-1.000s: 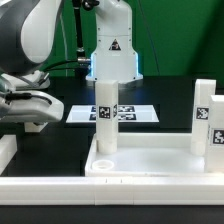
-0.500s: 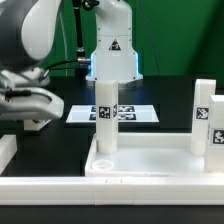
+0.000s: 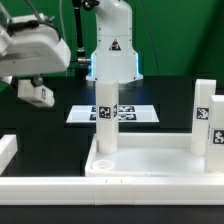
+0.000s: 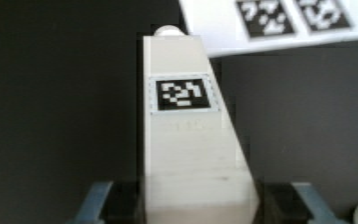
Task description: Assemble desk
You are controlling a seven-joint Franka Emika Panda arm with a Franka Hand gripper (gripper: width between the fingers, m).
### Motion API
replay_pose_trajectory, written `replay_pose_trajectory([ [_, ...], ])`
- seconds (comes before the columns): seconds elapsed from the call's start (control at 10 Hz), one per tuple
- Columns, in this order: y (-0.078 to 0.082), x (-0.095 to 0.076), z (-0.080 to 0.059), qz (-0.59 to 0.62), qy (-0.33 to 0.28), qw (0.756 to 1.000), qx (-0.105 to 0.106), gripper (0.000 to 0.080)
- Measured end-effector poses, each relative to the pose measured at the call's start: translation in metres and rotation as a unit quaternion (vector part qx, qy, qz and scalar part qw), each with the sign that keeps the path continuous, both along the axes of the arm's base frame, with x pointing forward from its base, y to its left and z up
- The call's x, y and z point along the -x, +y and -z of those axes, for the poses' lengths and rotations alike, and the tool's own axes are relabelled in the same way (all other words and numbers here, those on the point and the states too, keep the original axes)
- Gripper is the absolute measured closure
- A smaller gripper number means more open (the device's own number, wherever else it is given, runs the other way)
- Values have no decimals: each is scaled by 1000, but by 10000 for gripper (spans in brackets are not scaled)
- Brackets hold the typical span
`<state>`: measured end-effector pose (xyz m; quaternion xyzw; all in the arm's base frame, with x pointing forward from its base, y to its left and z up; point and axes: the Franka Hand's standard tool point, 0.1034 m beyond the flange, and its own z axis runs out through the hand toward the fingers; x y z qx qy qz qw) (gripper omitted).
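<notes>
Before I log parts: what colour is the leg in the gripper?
White, with a black-and-white square tag; the leg shows best in the wrist view.

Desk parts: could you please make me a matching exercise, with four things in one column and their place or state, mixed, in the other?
Things:
1. held leg
2. left upright leg
3. marker board
4. tabletop

States:
A. lies flat, bears only tags
B. stands in a tabletop corner
C. in the air, between the jaws
D. carries three standing legs

Pairs: 1-C, 2-B, 3-A, 4-D
</notes>
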<state>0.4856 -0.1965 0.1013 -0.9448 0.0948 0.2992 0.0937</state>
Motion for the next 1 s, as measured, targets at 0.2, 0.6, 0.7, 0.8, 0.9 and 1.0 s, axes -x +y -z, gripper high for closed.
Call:
replay_pose_trajectory([
  [0.2, 10, -18, -27, -5, -47, 999, 16, 505],
  [0.6, 31, -59, -86, -28, -201, 978, 46, 505],
  [0.7, 27, -65, -82, -25, -231, 971, 62, 505],
  [0.8, 26, -70, -84, -20, -259, 963, 77, 505],
  [0.9, 40, -91, -86, 3, -319, 941, 113, 505],
  [1.0, 68, -107, -101, 6, -353, 928, 117, 505],
])
